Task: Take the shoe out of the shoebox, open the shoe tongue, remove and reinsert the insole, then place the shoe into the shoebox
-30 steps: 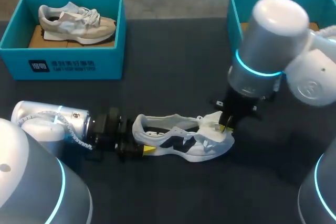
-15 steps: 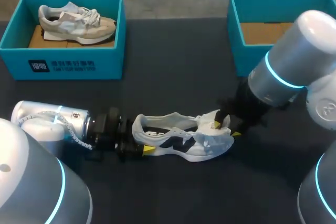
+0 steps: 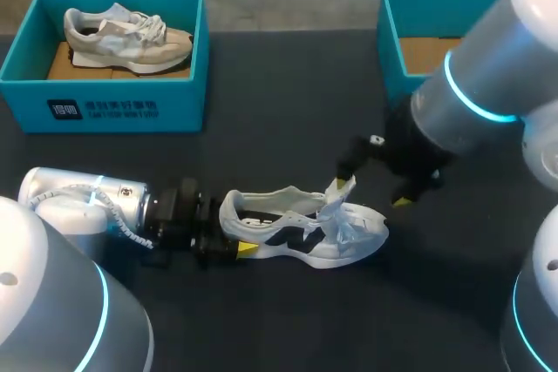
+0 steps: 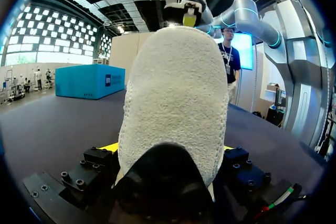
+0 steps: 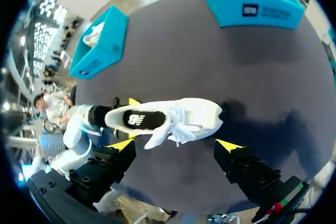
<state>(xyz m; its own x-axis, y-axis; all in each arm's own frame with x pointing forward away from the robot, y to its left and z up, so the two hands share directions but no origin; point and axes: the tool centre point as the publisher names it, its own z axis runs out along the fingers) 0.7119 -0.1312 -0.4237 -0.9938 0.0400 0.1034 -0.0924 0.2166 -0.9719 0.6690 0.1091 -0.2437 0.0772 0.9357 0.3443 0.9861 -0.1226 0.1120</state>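
A white shoe (image 3: pixel 301 233) stands on its sole on the dark table, toe to the right, its tongue (image 3: pixel 336 196) pulled up. My left gripper (image 3: pixel 234 238) lies low at the heel, which fills the gap between its fingers (image 4: pixel 168 148); it is shut on the shoe (image 4: pixel 176 93). My right gripper (image 3: pixel 375 192) hangs open just above and to the right of the toe, touching nothing. From the right wrist, the shoe (image 5: pixel 176 119) lies below the open right gripper (image 5: pixel 175 145), and the dark insole (image 5: pixel 137 120) shows inside.
A teal shoebox (image 3: pixel 26 63) at the back left holds a beige shoe (image 3: pixel 122 34). A second teal shoebox (image 3: pixel 392 32) at the back right shows a bare cardboard floor and is partly hidden by my right arm.
My right gripper has opened, let go of the tongue area and drawn up and to the right. The tongue now stands raised. The left arm and the heel have not moved.
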